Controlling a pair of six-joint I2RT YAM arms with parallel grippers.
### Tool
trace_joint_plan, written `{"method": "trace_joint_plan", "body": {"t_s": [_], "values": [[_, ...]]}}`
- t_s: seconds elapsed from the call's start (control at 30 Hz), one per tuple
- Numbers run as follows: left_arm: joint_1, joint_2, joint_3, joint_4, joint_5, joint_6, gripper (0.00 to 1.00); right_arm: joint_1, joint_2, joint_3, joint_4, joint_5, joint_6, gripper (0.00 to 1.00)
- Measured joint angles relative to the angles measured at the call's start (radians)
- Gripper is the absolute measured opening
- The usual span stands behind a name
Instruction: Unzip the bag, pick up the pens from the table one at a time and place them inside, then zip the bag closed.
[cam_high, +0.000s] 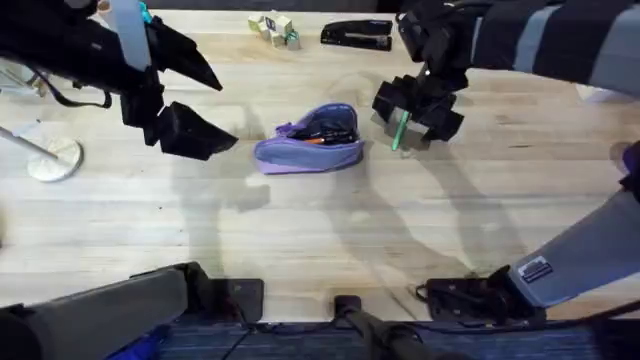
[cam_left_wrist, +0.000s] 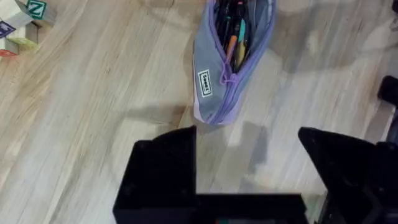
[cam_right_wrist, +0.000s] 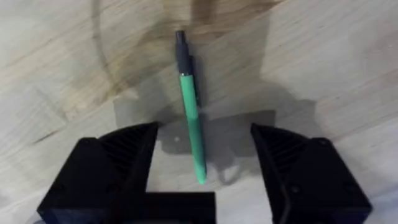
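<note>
The lavender bag (cam_high: 308, 150) lies unzipped in the middle of the table (cam_high: 300, 240). Its mouth gapes, and an orange pen (cam_high: 322, 140) shows among dark things inside. In the left wrist view the bag (cam_left_wrist: 211, 87) lies just beyond my open left gripper (cam_left_wrist: 249, 162), the orange pen (cam_left_wrist: 231, 46) in its opening. My left gripper (cam_high: 215, 105) hovers left of the bag, holding nothing. The green pen (cam_high: 399, 130) lies on the wood right of the bag. My right gripper (cam_high: 415, 115) is open directly over it. The green pen (cam_right_wrist: 191, 118) lies between the spread fingers of that gripper (cam_right_wrist: 202, 155), untouched.
A black stapler (cam_high: 356, 35) and small letter blocks (cam_high: 275, 27) sit along the far edge. A white round stand base (cam_high: 52, 158) rests at the left. The blocks (cam_left_wrist: 22, 25) also appear in the left wrist view. Bare wood stretches in front of the bag.
</note>
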Motion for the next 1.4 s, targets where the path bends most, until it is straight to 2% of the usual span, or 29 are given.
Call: {"method": "trace_joint_plan", "body": {"t_s": [0.2, 0.27, 0.37, 0.47, 0.57, 0.6, 0.8, 1.0, 1.2, 1.4], "values": [[0.0, 0.0, 0.0, 0.0, 0.0, 0.0, 0.994, 0.023, 0.014, 0.01, -0.002, 0.031, 0.003, 0.87], [0.0, 0.0, 0.0, 0.0, 0.0, 0.0, 0.994, 0.034, 0.018, 0.013, 0.001, 0.044, 0.004, 0.825], [0.0, 0.0, 0.0, 0.0, 0.0, 0.0, 0.994, 0.053, 0.024, 0.019, 0.015, 0.056, 0.012, 0.566], [0.0, 0.0, 0.0, 0.0, 0.0, 0.0, 0.994, 0.064, 0.029, 0.024, 0.02, 0.067, 0.019, 0.353], [0.0, 0.0, 0.0, 0.0, -0.001, 0.0, 0.994, 0.063, 0.028, 0.024, 0.013, 0.078, 0.025, 0.071], [0.0, 0.0, 0.0, 0.0, -0.001, 0.0, 0.994, 0.063, 0.028, 0.024, 0.013, 0.081, 0.026, 0.046], [0.0, 0.0, 0.0, 0.0, -0.001, 0.0, 0.993, 0.064, 0.03, 0.03, 0.002, 0.093, 0.026, 0.034], [0.0, 0.0, 0.0, 0.0, -0.001, 0.0, 0.994, 0.075, 0.061, 0.089, -0.109, 0.148, -0.008, 0.03], [0.0, 0.0, 0.0, 0.0, -0.002, 0.0, 0.994, 0.073, 0.055, 0.155, -0.187, 0.198, -0.191, 0.031], [0.0, 0.0, 0.0, 0.0, -0.002, 0.0, 0.994, 0.074, -0.046, 0.244, -0.179, 0.204, -0.471, 0.031]]}}
